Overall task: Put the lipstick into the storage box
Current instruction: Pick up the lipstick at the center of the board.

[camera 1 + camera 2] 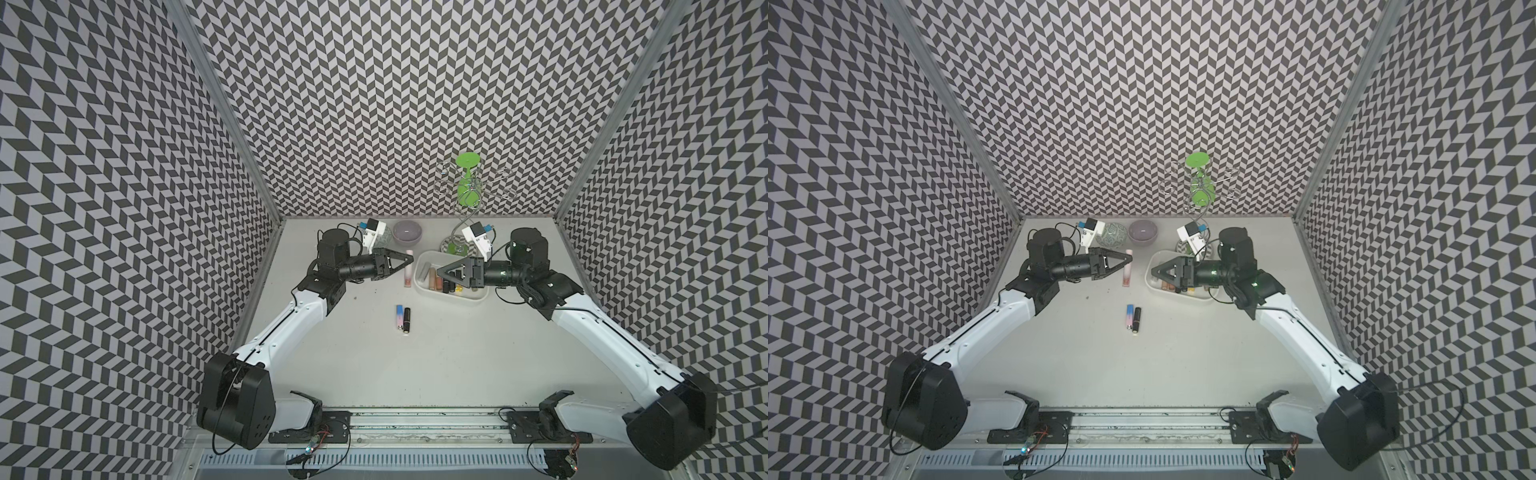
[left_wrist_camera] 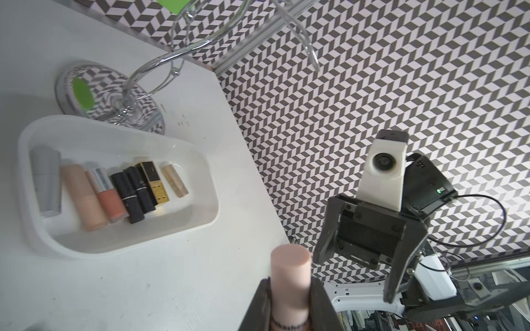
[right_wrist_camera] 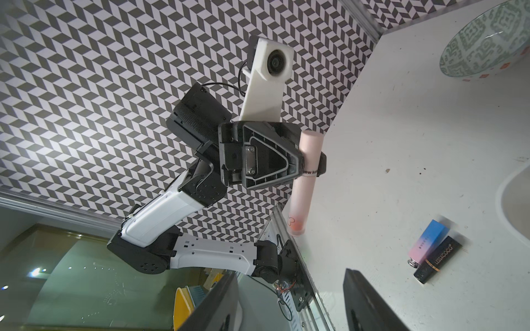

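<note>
My left gripper (image 1: 411, 259) (image 1: 1130, 259) is shut on a pale pink lipstick tube (image 1: 409, 272) (image 2: 291, 272) (image 3: 304, 200), gripped crosswise near its middle, just left of the storage box. The white storage box (image 1: 478, 297) (image 1: 1208, 300) (image 2: 206, 172) holds several lipsticks lying side by side. Over the box's left half, my right gripper (image 1: 441, 272) (image 1: 1153, 270) (image 3: 289, 303) is open with nothing between its fingers. A blue-and-pink lipstick (image 1: 399, 316) (image 3: 427, 240) and a black lipstick (image 1: 407, 319) (image 3: 438, 260) lie together on the table nearer the front.
A lilac bowl (image 1: 407, 231) and a green-patterned bowl (image 1: 1111, 235) (image 3: 484, 43) stand at the back. A wire stand with a green disc (image 1: 467, 160) rises from a mirrored base (image 2: 66, 94) right behind the box. Patterned walls close in three sides.
</note>
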Tool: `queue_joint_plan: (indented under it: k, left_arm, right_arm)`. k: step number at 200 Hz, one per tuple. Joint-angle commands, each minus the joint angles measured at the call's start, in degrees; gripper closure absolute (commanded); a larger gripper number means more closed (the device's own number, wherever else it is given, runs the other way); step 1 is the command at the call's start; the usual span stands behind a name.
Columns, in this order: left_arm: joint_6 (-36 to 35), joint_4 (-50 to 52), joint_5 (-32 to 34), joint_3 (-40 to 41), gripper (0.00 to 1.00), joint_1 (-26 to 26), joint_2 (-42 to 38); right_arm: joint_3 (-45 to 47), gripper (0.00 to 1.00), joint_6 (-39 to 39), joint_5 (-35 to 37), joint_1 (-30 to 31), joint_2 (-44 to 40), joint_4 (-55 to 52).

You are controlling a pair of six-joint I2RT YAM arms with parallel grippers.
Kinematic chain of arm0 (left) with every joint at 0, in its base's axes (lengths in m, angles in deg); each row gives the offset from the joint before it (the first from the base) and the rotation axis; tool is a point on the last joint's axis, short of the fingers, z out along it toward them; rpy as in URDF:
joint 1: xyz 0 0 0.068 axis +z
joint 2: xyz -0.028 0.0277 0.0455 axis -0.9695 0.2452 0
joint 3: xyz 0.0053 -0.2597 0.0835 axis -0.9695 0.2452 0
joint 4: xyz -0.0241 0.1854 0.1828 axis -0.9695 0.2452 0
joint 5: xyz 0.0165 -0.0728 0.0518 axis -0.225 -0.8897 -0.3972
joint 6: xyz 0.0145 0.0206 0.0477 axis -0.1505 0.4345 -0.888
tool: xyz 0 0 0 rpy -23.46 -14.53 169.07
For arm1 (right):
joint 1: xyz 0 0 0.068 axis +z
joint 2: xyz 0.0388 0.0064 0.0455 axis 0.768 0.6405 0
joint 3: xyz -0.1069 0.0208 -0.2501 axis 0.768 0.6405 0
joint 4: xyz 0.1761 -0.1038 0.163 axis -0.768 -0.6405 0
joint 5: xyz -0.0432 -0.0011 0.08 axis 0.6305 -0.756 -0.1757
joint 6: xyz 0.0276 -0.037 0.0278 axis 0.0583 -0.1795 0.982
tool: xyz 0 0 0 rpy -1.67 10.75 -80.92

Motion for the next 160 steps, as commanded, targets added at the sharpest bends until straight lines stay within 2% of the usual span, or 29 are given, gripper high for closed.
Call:
queue_joint_plan:
  k: [1,73,160]
  left_arm:
    - [2.89,-5.9,-3.73,-0.16,0.81,-0.99,-1.21]
    - [3.42,-6.35,-4.17,-0.03,0.82,-2.09,-1.61]
    - [3.71,-6.7,-4.61,-0.07,0.82,-3.23,-1.61]
  right_arm:
    - [-1.32,0.37,1.43,-0.32,1.74,1.97,5.05]
    - [-5.8,0.37,2.31,1.51,7.76,7.37,7.78]
    - [-6.65,0.44,4.23,3.97,9.52,9.79,10.88]
